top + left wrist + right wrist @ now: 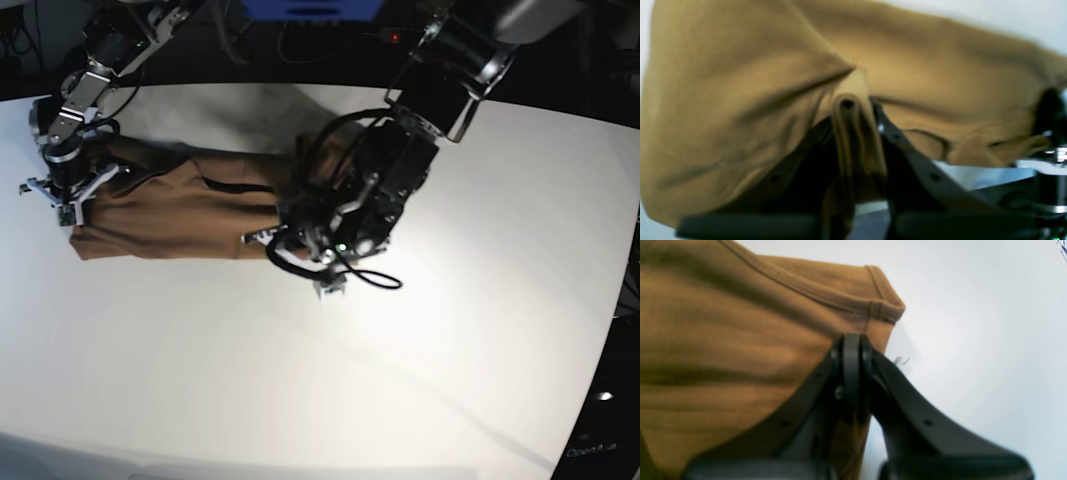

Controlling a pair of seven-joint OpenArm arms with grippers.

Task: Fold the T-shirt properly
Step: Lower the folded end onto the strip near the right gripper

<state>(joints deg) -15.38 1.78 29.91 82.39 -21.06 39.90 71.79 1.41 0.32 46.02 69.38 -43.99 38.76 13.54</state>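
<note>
Across the white table (pixel 420 360) the T-shirt (pixel 180 205) lies stretched between both arms, mid-fold. Left gripper (pixel 857 100) pinches a bunched fold; right gripper (pixel 851 340) is clamped on the hem corner. Next, I judge, the left should open and close again while the right stays shut.

T-shirt (pixel 723 350) matt ribbed cloth; table (pixel 330 380) seemingly smooth.

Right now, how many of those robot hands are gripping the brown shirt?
2. The right hand pinches the T-shirt at a hemmed corner; the left hand is clamped on a bunched fold at its other end.
</note>
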